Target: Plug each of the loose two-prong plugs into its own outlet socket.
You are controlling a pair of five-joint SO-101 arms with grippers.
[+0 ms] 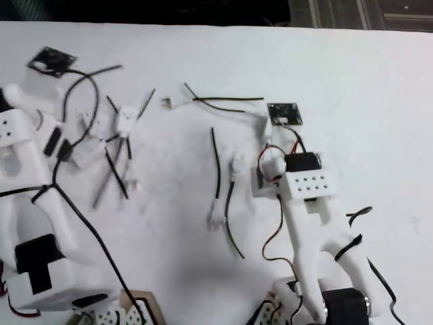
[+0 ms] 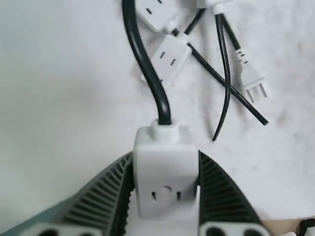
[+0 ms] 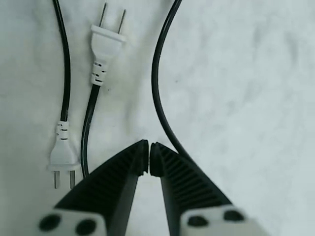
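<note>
The right pincer (image 3: 148, 156) is pressed together, its ribbed black fingers (image 3: 123, 172) meeting at the tips with nothing between them; it hangs just above the white worktop (image 1: 352, 81). A curved black cord (image 3: 157, 83) runs out ahead of this pincer and passes close beside one of its fingers. A white two-prong plug (image 3: 63, 157) lies just beside the right pincer, on the side away from that cord, with its prongs pointing back toward the wrist; a second plug (image 3: 107, 42) lies farther out ahead of the right pincer, with its prongs pointing away from it; both are loose on the worktop, each on its own thin black lead.

Well apart from the right pincer, across the worktop, the left pincer (image 2: 165, 164) pinches a white outlet socket (image 2: 165, 147) by its two flanks; the socket's thick black cable (image 2: 147, 64) rises from its far end and bends away. Past that held socket, nearer to the right pincer's side of things, lie two more white sockets (image 2: 170, 56) with slots showing, and a third loose plug (image 2: 253, 83) among crossing thin cords (image 2: 224, 73); whether they touch I cannot tell.
</note>
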